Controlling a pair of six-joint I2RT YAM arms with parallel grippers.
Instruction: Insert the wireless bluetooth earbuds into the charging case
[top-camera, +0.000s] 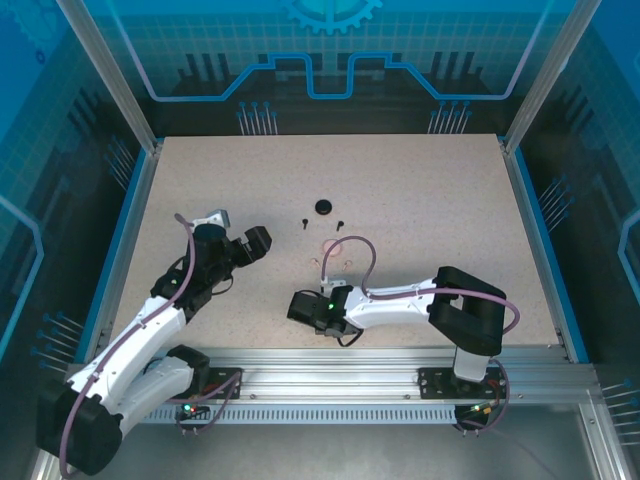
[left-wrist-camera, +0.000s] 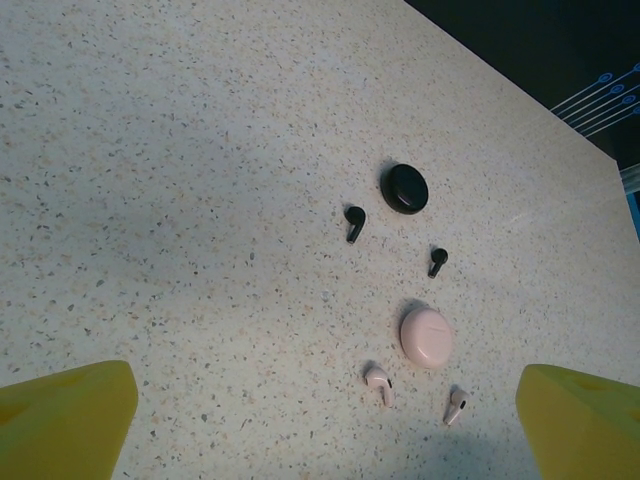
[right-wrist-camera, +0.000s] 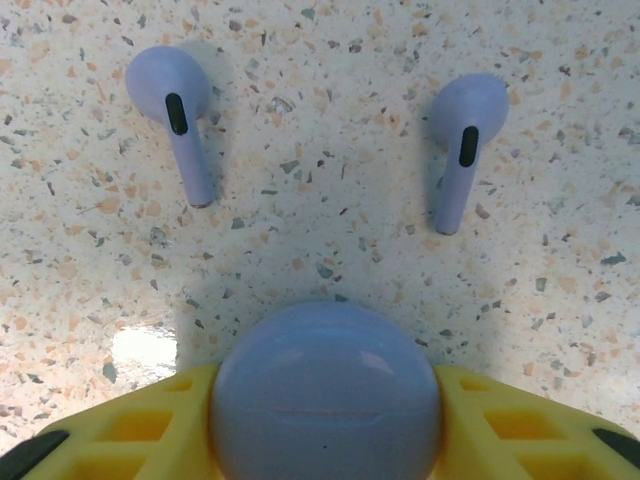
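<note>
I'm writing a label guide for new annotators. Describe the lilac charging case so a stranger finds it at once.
On the speckled table, find the right gripper with its yellow fingers. Between them sits the lilac case: a smooth round dome, much larger than the two stemmed lilac earbuds lying ahead of it.

No text, brand, label or number can be read anywhere. A gear-shaped emblem (top-camera: 330, 10) and circuit-like lines (top-camera: 330, 95) are printed on the blue back wall (top-camera: 200, 45), without lettering. The lilac charging case (right-wrist-camera: 325, 395) is unmarked on the face that is seen.
</note>
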